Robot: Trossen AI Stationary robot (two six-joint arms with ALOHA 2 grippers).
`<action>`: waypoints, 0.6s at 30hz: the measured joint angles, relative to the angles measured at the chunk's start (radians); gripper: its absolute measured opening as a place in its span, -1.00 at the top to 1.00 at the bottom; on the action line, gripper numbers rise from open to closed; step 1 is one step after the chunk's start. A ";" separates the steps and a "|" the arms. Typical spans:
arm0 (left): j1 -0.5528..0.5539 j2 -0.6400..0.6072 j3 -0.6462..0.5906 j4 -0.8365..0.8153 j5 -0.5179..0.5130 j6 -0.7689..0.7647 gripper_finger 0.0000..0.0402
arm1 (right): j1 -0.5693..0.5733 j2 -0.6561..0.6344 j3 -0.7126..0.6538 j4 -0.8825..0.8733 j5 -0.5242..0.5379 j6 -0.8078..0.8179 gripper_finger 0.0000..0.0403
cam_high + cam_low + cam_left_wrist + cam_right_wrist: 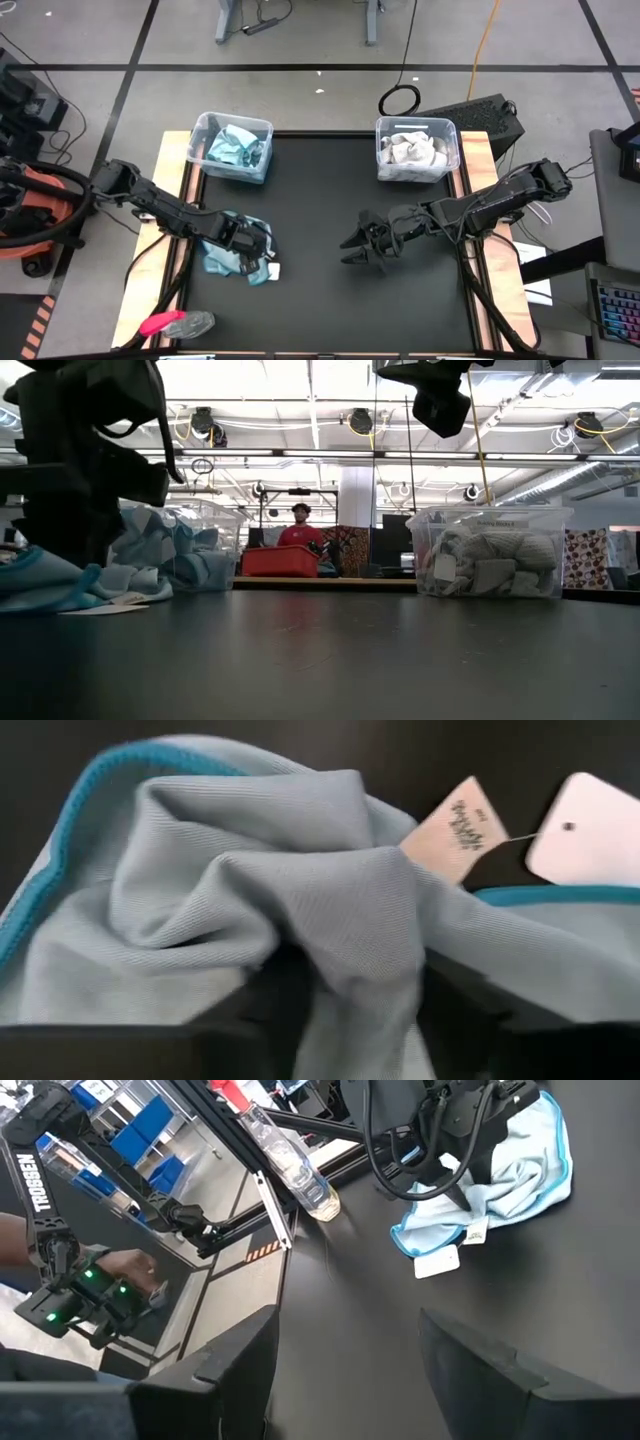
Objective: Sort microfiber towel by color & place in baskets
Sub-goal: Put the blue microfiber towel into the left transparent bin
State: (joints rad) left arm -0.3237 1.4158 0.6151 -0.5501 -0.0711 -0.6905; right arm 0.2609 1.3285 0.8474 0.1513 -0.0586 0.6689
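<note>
Teal towel (300, 910) under left claw (245, 240), tags (460, 825) visible

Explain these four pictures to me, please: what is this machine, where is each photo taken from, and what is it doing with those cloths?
It is a robot with two dark jointed arms at a black table, each ending in a two-fingered hand. One picture looks straight down, one looks level across the tabletop, and two come from cameras on the arms' wrists.

At the back stand two clear baskets: the left basket holds teal-blue towels, the right basket pale grey-white ones. One teal-blue towel, with white tags, still lies on the table. The left hand is down on it with cloth bunched between its fingers; a firm grip cannot be confirmed. The right hand waits open and empty over mid-table. A small pink-and-grey object lies at the front left.
</note>
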 joint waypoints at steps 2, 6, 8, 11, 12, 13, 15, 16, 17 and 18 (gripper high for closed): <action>0.000 0.001 -0.001 0.021 0.004 0.016 0.42 | 0.003 0.000 0.000 0.000 0.000 0.000 -0.15; 0.002 0.000 -0.001 0.038 0.027 0.022 0.89 | 0.003 0.000 0.000 0.000 0.000 0.000 -0.15; 0.005 -0.006 0.003 0.035 0.043 0.022 0.89 | 0.003 0.000 0.000 0.000 0.000 0.000 -0.15; 0.004 -0.011 0.041 0.005 0.062 0.031 0.89 | 0.003 0.000 0.000 0.000 0.000 0.000 -0.15; 0.004 -0.019 0.059 -0.012 0.064 0.044 0.89 | 0.003 0.000 0.000 0.000 0.001 0.000 -0.15; 0.003 -0.024 0.082 -0.028 0.064 0.055 0.90 | 0.003 0.000 0.000 0.001 0.001 0.000 -0.15; 0.008 -0.035 0.134 -0.056 0.052 0.088 0.90 | 0.003 0.000 0.000 0.001 0.001 0.000 -0.15; 0.011 -0.041 0.162 -0.088 0.035 0.104 0.90 | 0.003 0.000 0.000 0.001 0.004 0.000 -0.15; 0.015 -0.047 0.191 -0.125 0.018 0.123 0.90 | 0.003 0.000 0.000 0.002 0.005 0.000 -0.15; 0.019 -0.053 0.221 -0.152 -0.003 0.144 0.90 | 0.003 0.000 0.000 0.002 0.005 0.000 -0.15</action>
State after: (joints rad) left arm -0.3051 1.3633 0.8359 -0.7019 -0.0744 -0.5468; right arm 0.2638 1.3285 0.8474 0.1534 -0.0536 0.6691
